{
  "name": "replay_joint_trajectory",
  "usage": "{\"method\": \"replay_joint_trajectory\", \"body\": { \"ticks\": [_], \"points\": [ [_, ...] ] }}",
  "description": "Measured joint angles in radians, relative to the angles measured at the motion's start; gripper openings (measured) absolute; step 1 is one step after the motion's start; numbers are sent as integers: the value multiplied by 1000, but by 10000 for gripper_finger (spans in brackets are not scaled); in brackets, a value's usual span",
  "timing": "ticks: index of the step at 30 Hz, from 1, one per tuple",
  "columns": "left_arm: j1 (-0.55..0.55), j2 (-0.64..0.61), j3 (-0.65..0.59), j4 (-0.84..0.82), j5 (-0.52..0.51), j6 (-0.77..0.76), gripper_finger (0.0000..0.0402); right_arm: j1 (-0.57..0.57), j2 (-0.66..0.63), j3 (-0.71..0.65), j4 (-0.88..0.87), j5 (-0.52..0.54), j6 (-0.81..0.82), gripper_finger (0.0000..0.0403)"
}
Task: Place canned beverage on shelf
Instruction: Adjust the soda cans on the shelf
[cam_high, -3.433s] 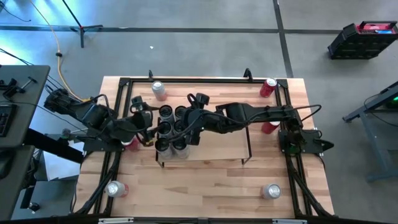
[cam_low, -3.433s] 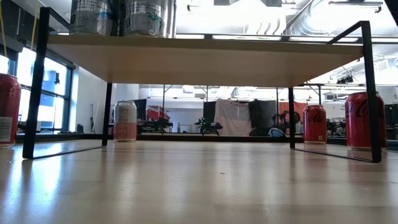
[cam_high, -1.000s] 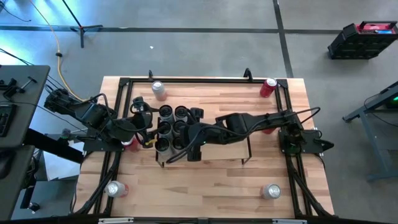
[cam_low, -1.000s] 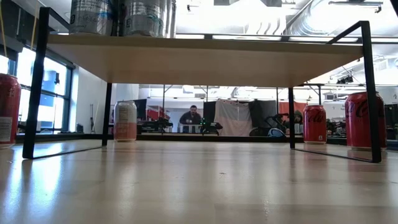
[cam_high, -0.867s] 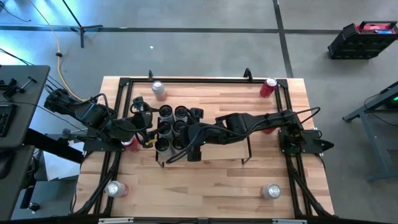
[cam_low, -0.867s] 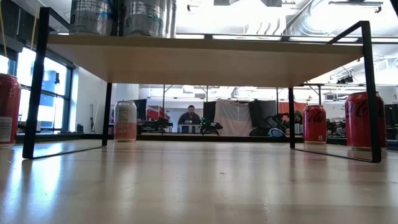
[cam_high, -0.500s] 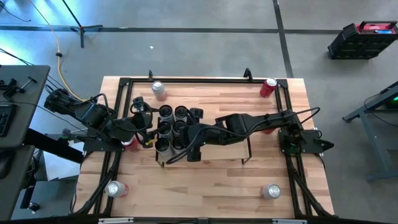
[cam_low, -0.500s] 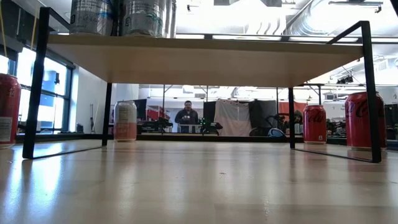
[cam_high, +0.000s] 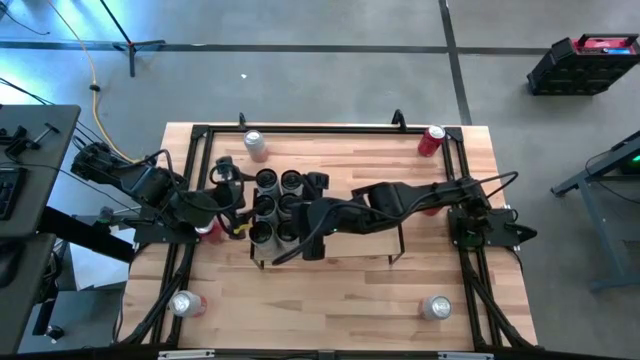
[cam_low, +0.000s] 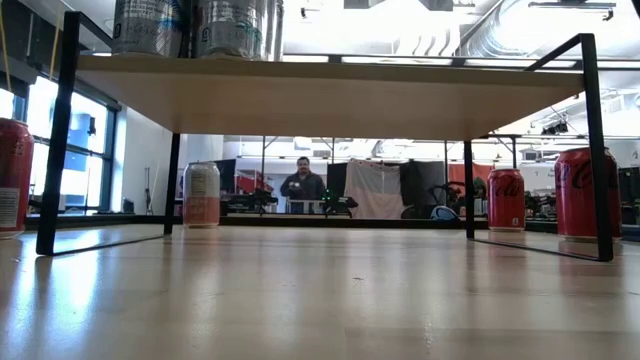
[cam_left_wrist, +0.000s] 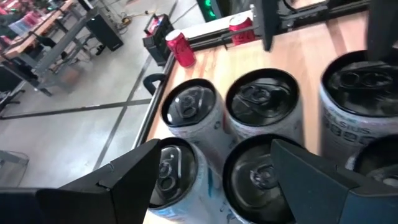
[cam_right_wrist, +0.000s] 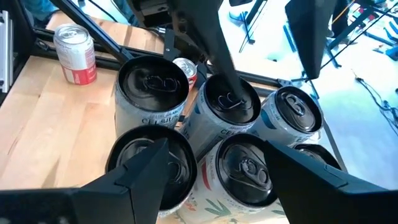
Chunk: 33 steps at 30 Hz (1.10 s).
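The shelf (cam_high: 365, 246), a light-wood board on black wire frames, stands mid-table; the low view shows its underside (cam_low: 330, 95). Several silver cans (cam_high: 268, 206) stand upright in a cluster on its left end. My left gripper (cam_left_wrist: 216, 146) hovers open above them from the table's left. In the right wrist view, one of its fingers (cam_right_wrist: 217, 56) reaches down close to a can top (cam_right_wrist: 227, 102); whether it touches cannot be told. My right gripper (cam_right_wrist: 217, 149) hangs open over the cluster's near-right side (cam_high: 285, 238), holding nothing.
Loose cans stand on the table around the shelf: a pink-and-white one (cam_high: 255, 143) far left, a red one (cam_high: 432, 138) far right, and others near left (cam_high: 185, 303) and near right (cam_high: 436, 306). Black rails (cam_high: 300, 128) edge the tabletop. A person (cam_low: 304, 183) stands in the room behind.
Within the last second both grippers have moved slightly, but no can has moved. Before that, my right gripper drew back from over the cans toward the table's near edge, still open.
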Motion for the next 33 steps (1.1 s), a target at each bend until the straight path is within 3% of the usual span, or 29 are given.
{"method": "replay_joint_trajectory", "body": {
  "ticks": [33],
  "points": [
    [32,-1,0,-59,47,-18,294,4,-3,0,-15,6,19,250]
  ]
}}
